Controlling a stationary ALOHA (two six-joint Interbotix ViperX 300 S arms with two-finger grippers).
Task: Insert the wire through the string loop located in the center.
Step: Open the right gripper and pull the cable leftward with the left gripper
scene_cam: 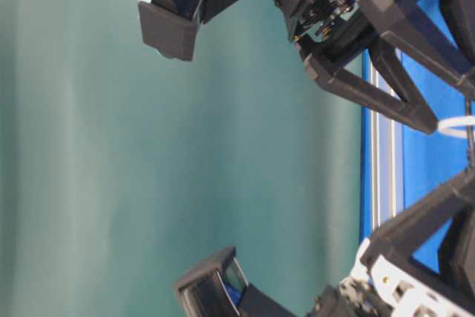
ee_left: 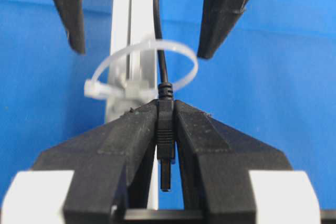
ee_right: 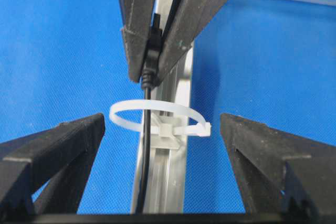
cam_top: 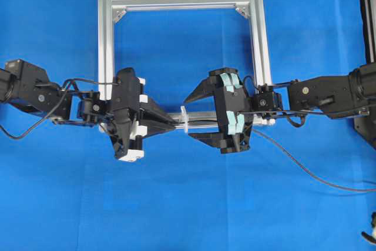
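The wire (cam_top: 305, 168) runs from the right of the table along the frame's front bar and passes through the string loop (cam_top: 184, 120), a small white tie standing on that bar. My left gripper (cam_top: 171, 124) is shut on the wire's plug just left of the loop. In the left wrist view the gripper (ee_left: 166, 109) grips the plug, and the wire (ee_left: 161, 64) leads up through the loop (ee_left: 131, 52). My right gripper (cam_top: 189, 119) is open, one finger on each side of the loop. In the right wrist view the right gripper (ee_right: 163, 145) straddles the loop (ee_right: 157, 109) and wire (ee_right: 145, 150) without touching them.
The silver aluminium frame (cam_top: 106, 45) lies flat on the blue table, its front bar under both grippers. A black stand (cam_top: 367, 57) is at the right edge. In the table-level view the loop (scene_cam: 456, 125) shows between the two arms.
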